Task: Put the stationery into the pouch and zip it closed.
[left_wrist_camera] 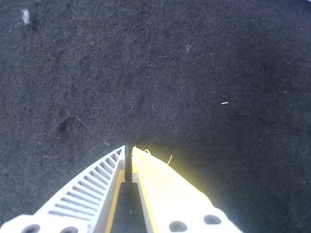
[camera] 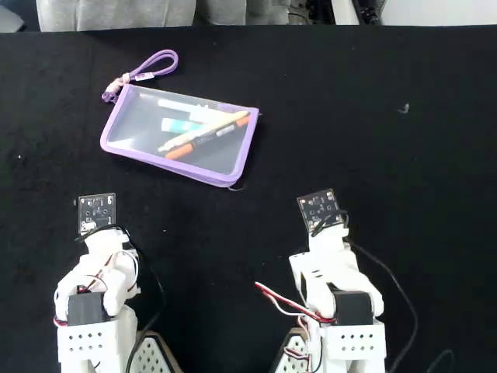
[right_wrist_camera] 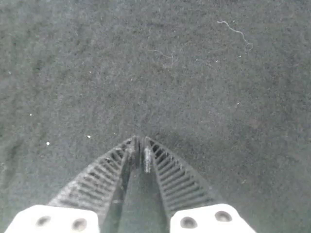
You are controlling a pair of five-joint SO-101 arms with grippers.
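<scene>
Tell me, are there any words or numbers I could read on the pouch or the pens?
No text here can be read.
On the orange pen inside the clear purple-edged zip pouch: dark print, too small to read.
On the black square boards at the arms: pale dots, no legible letters.

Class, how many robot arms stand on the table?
2. One arm stands at the high view's lower left, the other arm at its lower right, both apart from the pouch.
</scene>
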